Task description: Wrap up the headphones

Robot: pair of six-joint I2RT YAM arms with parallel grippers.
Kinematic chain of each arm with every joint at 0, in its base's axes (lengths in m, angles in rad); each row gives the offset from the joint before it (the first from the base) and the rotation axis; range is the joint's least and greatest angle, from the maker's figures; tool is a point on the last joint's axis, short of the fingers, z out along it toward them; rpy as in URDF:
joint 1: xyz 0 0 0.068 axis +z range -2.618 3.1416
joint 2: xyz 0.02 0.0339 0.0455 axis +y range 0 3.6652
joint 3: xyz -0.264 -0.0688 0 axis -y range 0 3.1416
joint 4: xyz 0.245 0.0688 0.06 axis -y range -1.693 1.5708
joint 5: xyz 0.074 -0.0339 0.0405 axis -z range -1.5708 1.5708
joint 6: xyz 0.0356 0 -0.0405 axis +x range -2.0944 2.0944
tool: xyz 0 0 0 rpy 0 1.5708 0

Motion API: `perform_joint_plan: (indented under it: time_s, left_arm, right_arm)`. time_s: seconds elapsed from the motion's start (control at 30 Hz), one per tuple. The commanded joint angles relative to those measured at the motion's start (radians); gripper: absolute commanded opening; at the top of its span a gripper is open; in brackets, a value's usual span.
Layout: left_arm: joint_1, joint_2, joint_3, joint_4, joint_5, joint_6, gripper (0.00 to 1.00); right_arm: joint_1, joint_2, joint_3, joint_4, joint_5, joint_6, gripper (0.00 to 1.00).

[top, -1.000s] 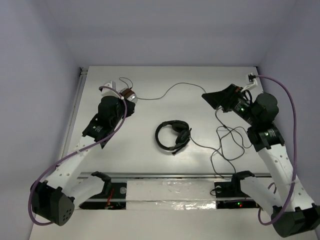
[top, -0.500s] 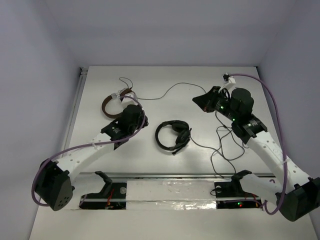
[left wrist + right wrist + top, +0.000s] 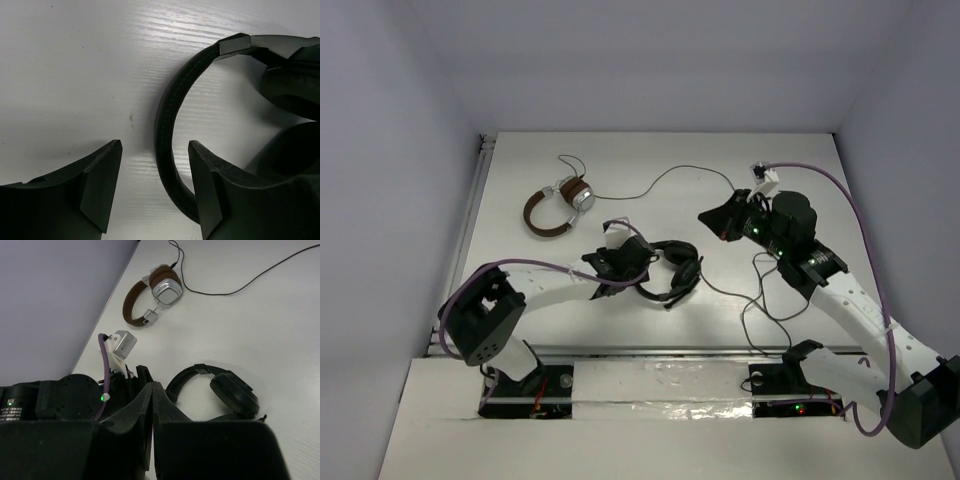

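The black headphones (image 3: 670,268) lie flat near the middle of the table, their thin cable (image 3: 775,285) trailing right into a loose tangle. My left gripper (image 3: 642,263) is low at their left side. In the left wrist view it (image 3: 155,172) stands open astride the padded headband (image 3: 167,112), which runs between the fingers close to the right fingertip (image 3: 206,190). My right gripper (image 3: 705,218) hovers up and to the right of the headphones, shut; in its own view the jaws (image 3: 152,402) are pressed together with nothing visible between them, the headphones (image 3: 234,392) beyond.
Brown-banded headphones with silver earcups (image 3: 558,204) lie at the back left, and a thin cable (image 3: 665,175) arcs from them toward the right. The metal rail (image 3: 650,350) runs along the near edge. White walls enclose the table.
My left arm swung from the brown headphones over to the black ones and its jaws opened around the headband. My right gripper shut and drifted left toward the centre.
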Motion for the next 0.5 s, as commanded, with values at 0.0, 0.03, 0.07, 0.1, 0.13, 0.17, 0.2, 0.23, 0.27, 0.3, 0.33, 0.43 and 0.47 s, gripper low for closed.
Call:
perform_joint_plan:
  time_s: [0.0, 0.03, 0.07, 0.1, 0.13, 0.17, 0.2, 0.23, 0.27, 0.3, 0.33, 0.43, 0.47]
  left_arm:
    - [0.002, 0.045, 0.041, 0.058, 0.003, -0.039, 0.54]
    - [0.002, 0.076, 0.046, 0.064, 0.009, -0.033, 0.54]
    - [0.002, 0.088, 0.058, 0.068, 0.012, -0.03, 0.54]
    - [0.002, 0.103, 0.061, 0.068, 0.017, -0.028, 0.54]
    - [0.002, 0.125, 0.063, 0.071, 0.023, -0.028, 0.54]
    - [0.002, 0.139, 0.066, 0.078, 0.03, -0.028, 0.51]
    - [0.002, 0.139, 0.067, 0.079, 0.031, -0.028, 0.51]
    - [0.002, 0.148, 0.067, 0.079, 0.037, -0.033, 0.45]
    - [0.002, 0.153, 0.069, 0.079, 0.038, -0.034, 0.42]
    - [0.002, 0.156, 0.07, 0.082, 0.04, -0.034, 0.39]
    - [0.002, 0.163, 0.072, 0.082, 0.043, -0.034, 0.24]
    - [0.002, 0.153, 0.083, 0.068, 0.058, -0.027, 0.0]
    - [0.002, 0.141, 0.086, 0.067, 0.066, -0.013, 0.0]
  right_arm:
    - [0.009, -0.035, -0.014, 0.02, 0.01, -0.021, 0.07]
    - [0.009, -0.037, -0.017, 0.02, 0.008, -0.021, 0.09]
    - [0.018, -0.037, -0.022, 0.02, 0.003, -0.018, 0.11]
    - [0.018, -0.037, -0.025, 0.018, 0.002, -0.02, 0.12]
    - [0.018, -0.037, -0.028, 0.018, -0.001, -0.02, 0.13]
    - [0.018, -0.041, -0.034, 0.021, 0.0, -0.018, 0.14]
    - [0.018, -0.043, -0.037, 0.021, 0.0, -0.018, 0.14]
    - [0.018, -0.046, -0.041, 0.023, 0.006, -0.016, 0.15]
    - [0.018, -0.047, -0.044, 0.023, 0.01, -0.015, 0.15]
    - [0.018, -0.051, -0.05, 0.023, 0.014, -0.015, 0.15]
    - [0.018, -0.057, -0.053, 0.024, 0.022, -0.013, 0.15]
    - [0.018, -0.075, -0.074, 0.029, 0.045, -0.004, 0.16]
    - [0.018, -0.08, -0.082, 0.029, 0.054, 0.0, 0.2]
